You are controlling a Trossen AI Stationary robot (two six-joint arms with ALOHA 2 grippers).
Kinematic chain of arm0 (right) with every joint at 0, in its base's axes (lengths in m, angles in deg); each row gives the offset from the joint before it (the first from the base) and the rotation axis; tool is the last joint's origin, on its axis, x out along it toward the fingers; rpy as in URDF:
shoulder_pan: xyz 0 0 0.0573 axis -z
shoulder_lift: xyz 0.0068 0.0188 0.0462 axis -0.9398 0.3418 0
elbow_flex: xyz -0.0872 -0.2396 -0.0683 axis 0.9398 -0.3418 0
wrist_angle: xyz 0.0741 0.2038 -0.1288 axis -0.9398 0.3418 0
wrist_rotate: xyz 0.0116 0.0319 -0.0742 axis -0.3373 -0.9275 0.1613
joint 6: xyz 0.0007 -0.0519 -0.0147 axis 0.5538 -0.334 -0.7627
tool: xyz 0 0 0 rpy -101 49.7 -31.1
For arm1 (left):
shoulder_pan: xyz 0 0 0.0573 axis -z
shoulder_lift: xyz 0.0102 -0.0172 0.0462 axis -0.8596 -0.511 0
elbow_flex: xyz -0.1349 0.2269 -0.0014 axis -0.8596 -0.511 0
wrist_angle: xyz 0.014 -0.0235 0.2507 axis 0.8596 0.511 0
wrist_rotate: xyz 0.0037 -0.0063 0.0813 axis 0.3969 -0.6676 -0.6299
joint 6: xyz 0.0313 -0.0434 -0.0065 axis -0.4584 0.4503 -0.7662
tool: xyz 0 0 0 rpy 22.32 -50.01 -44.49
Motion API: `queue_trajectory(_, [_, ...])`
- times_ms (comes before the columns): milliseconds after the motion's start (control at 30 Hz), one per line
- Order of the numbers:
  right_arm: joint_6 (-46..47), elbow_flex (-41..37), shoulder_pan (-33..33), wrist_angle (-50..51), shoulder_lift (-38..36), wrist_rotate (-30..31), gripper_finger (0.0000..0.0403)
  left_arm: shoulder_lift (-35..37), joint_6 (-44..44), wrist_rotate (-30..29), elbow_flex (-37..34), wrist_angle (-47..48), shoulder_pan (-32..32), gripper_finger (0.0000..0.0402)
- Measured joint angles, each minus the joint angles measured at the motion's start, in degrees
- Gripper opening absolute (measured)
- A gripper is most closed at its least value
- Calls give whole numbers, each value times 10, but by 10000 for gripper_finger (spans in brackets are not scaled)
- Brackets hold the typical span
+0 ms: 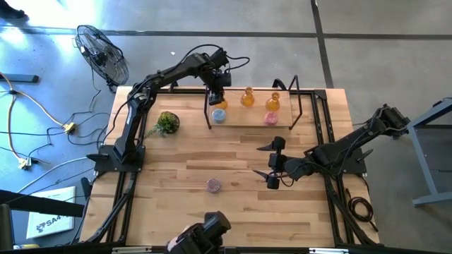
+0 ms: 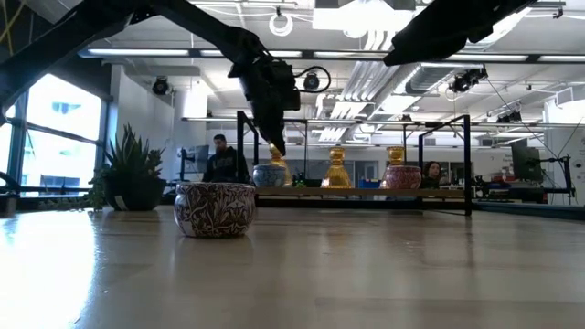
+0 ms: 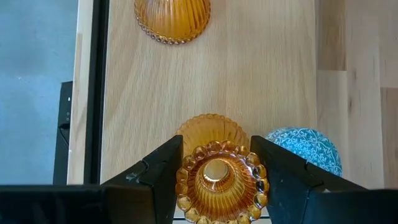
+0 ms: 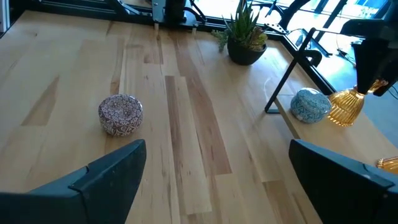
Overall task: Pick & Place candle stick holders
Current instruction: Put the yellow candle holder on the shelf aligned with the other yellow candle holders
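Two arms are over the table. From above we find the left gripper [image 1: 217, 94] at the raised shelf [image 1: 247, 121], but its fingers are hard to read there — its own wrist camera shows them pinching the neck of an amber holder [image 3: 219, 180] standing on the shelf beside the blue round holder [image 3: 305, 149]. Two more amber holders [image 1: 248, 97] and a pink one [image 1: 270, 118] sit further along. The right gripper [image 1: 274, 163] hovers mid-table, fingers spread wide, holding nothing. The lilac holder [image 4: 120, 114] sits alone on the tabletop — the low view shows its patterned side. A small plant [image 1: 167, 123] stands near the left arm.
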Motion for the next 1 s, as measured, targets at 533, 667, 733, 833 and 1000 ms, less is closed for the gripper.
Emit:
queue_trajectory(533, [0,0,0,0,0,0,389,-1,-28,-9,-5,-8,0,179])
queue_trajectory(667, [0,0,0,5,0,0,389,-1,1,-31,-5,-13,0,179])
queue_trajectory(733, [1,0,0,9,0,0,389,-1,-2,-36,-5,-12,0,179])
queue_trajectory(833, [2,0,0,10,0,0,389,-1,-14,-36,-5,-11,0,179])
queue_trajectory(1000, [2,0,0,11,0,0,389,-1,1,-63,-5,-15,7,179])
